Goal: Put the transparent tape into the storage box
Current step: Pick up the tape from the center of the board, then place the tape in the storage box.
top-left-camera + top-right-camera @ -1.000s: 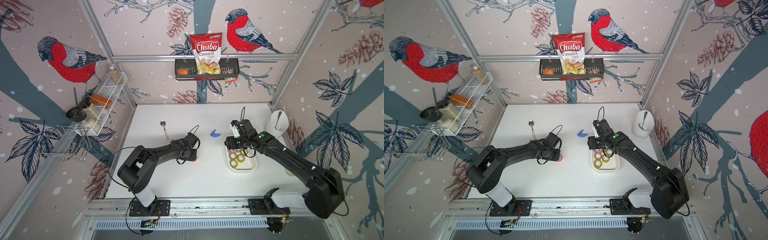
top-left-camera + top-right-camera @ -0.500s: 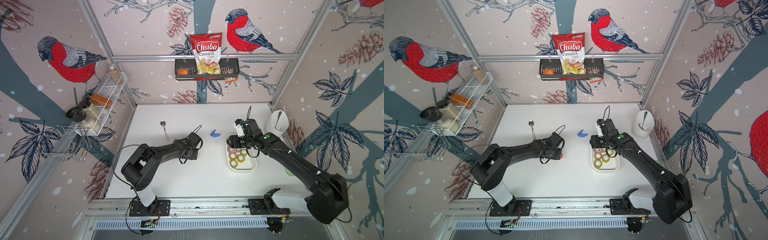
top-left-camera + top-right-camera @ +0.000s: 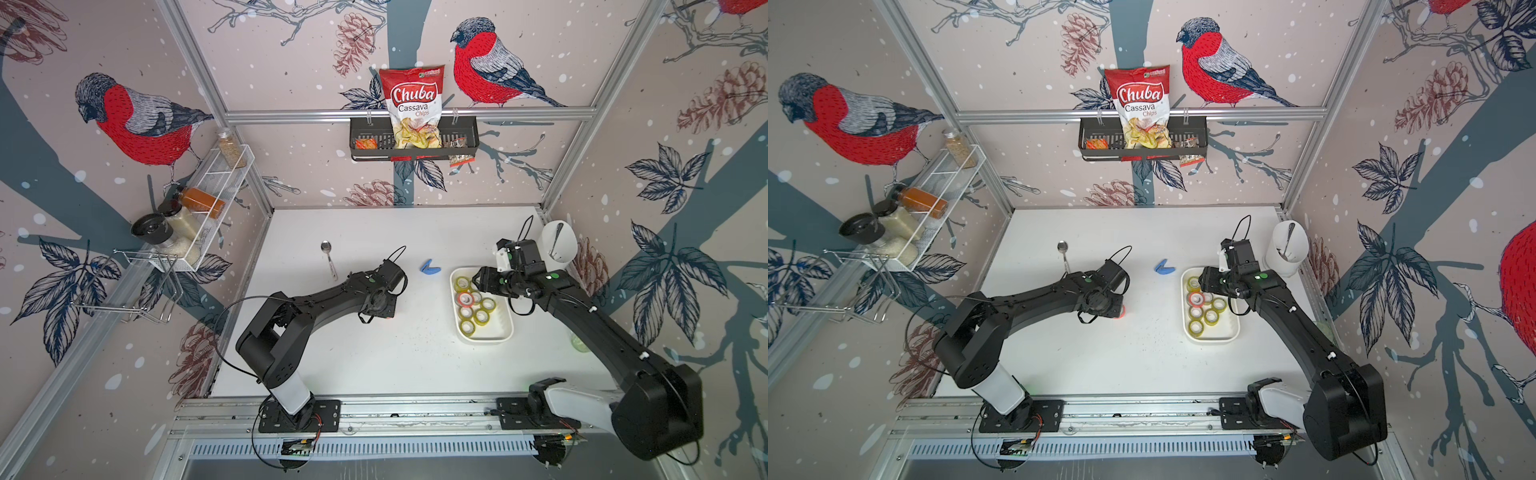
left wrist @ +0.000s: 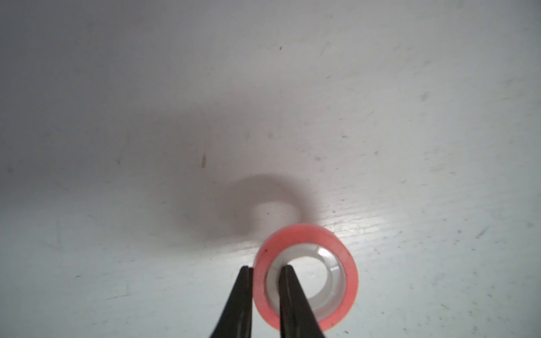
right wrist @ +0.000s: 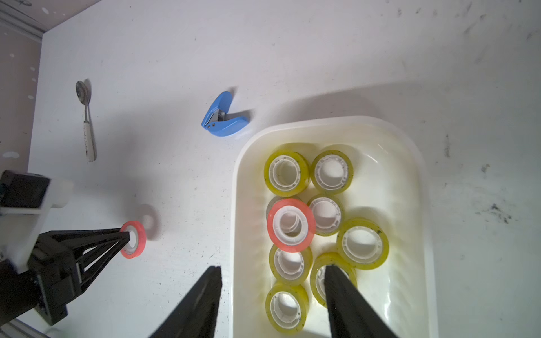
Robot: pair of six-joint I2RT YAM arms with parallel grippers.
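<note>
Top views: bright, even light, sharp centre, frame posts (image 3: pixel 199 70) bowed at edges. My left wrist view: dimmer, soft; red-rimmed tape roll (image 4: pixel 306 278) blurred, ring shadow on table (image 4: pixel 117 87) just beyond roll, glare patch beside roll, my fingers (image 4: pixel 243 304) dark, out of focus. Right wrist view: sharper, shadow beside roll faint.

Left hand (image 4: pixel 265 267) clamped, right hand (image 5: pixel 272 267) apparently spread
</note>
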